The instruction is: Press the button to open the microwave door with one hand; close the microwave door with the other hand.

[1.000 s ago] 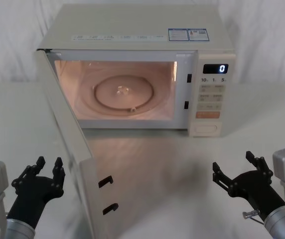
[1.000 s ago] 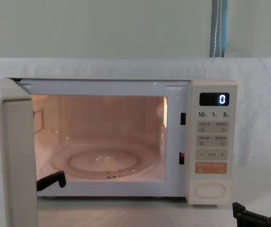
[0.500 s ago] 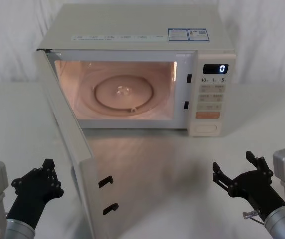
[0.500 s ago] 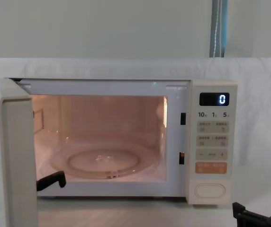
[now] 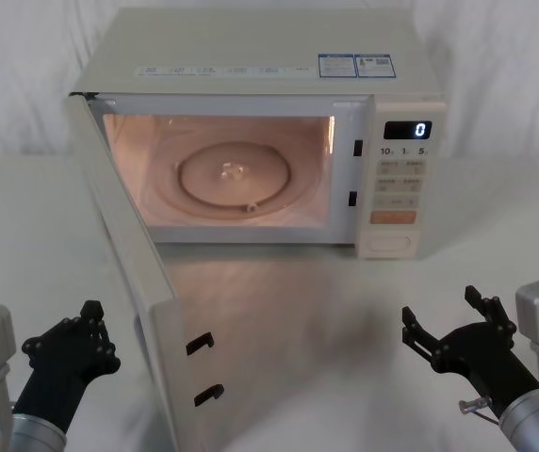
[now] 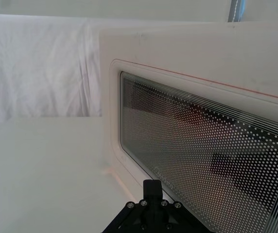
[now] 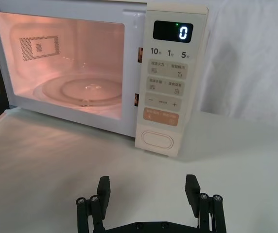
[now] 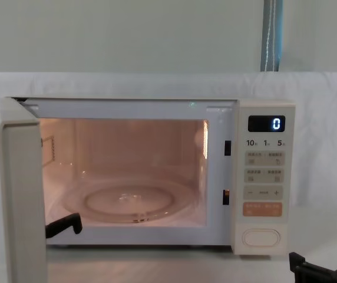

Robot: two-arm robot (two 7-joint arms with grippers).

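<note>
left pincer pressed together beside the swung-out door

the black blocky left gripper sits low at the near left, fingers closed on nothing, just outside the broad cream microwave door, which stands wide open. its wrist view alone shows the door's dotted dark glass window. the black right gripper hovers spread, well short of the wide cream pill-shaped button on the boxy cream microwave.

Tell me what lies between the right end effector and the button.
Only bare tabletop separates the right end effector from the button, seen in the right wrist view.
</note>
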